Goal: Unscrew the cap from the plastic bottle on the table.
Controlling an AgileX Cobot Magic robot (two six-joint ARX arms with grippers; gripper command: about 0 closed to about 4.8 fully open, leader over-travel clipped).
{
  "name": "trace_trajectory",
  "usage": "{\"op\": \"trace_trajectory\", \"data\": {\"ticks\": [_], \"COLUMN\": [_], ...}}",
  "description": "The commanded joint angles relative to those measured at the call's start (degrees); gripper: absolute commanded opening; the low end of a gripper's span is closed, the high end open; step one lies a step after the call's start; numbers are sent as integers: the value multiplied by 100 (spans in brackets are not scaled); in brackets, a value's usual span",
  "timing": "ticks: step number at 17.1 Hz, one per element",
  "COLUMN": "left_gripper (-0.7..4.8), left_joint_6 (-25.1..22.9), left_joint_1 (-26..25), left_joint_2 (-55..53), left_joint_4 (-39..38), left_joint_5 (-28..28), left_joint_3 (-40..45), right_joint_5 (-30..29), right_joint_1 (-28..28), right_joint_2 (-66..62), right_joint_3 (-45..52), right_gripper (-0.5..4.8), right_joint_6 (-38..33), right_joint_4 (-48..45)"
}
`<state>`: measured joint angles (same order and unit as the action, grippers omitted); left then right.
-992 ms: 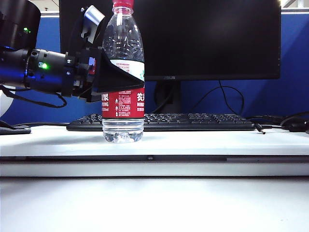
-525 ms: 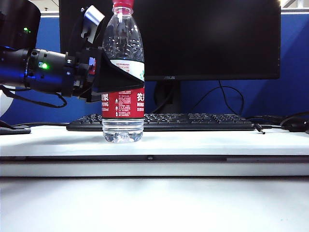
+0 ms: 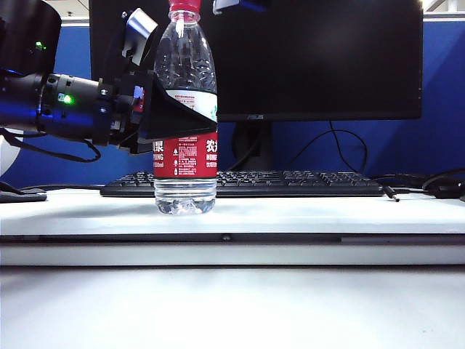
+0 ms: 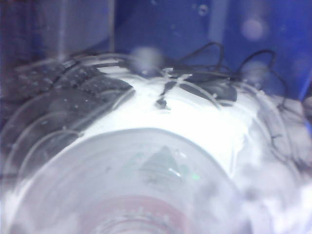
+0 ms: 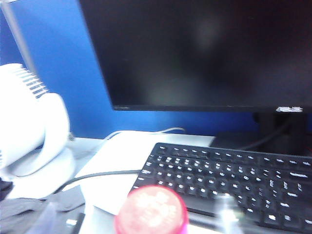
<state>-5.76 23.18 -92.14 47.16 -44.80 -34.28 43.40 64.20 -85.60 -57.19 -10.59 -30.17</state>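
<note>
Plastic bottle: upright on the table, left of centre in the exterior view, just in front of the keyboard. Red and white label faces the camera.

Cap: red, on the neck, partly cut off by the top edge of the exterior view.

Left gripper: comes in level from the left at label height, its dark fingers clamped on the plastic bottle at the upper part of the label. Arm body lies horizontal, a green light showing on it.

Right gripper: only a sliver at the top edge of the exterior view, just right of the cap and apart from it; the jaws themselves are not visible there, but in its own wrist view the fingertips show blurred at the bottom, one on each side of the cap, and by the recording they stand wide apart.

Exterior view only: the grip, the bottle's full height, the monitor behind.

Left wrist view only: the bottle's clear wall filling the picture at close range, blurred, with the keyboard and cables distorted through it.

Right wrist view only: the cap's top seen from above, blurred; a white fan off to the side; the keyboard and monitor beyond.
</note>
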Motion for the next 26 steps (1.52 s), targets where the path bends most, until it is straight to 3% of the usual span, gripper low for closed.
{"op": "trace_trajectory", "data": {"ticks": [1, 3, 5, 11, 14, 19, 26], "left_gripper": [316, 316, 316, 316, 316, 316, 316], "left_joint_6": [44, 42, 42, 42, 42, 42, 37], "left_joint_1": [-4, -4, -4, -4, -4, -4, -4], "left_joint_2": [-46, -46, -46, -46, -46, -46, -46], "left_joint_4": [-382, -382, -382, -380, -380, -382, -382], "left_joint_5": [37, -44, -44, -42, -44, -44, -46], "left_joint_3": [48, 48, 48, 46, 48, 48, 48], "right_joint_5": [66, 63, 46, -2, -2, -111, -2245], "right_joint_1": [-11, -46, -68, -81, -81, -83, -649], "right_joint_2": [17, 9, 7, -85, -85, -48, 236], "right_joint_3": [-20, -20, -20, -20, -20, -20, -17], "right_gripper": [355, 353, 249, 247, 173, 165, 165], "right_joint_6": [-17, -17, -20, -144, -140, 247, 361], "right_joint_4": [-142, -140, -140, -111, -111, 0, 1113]}}
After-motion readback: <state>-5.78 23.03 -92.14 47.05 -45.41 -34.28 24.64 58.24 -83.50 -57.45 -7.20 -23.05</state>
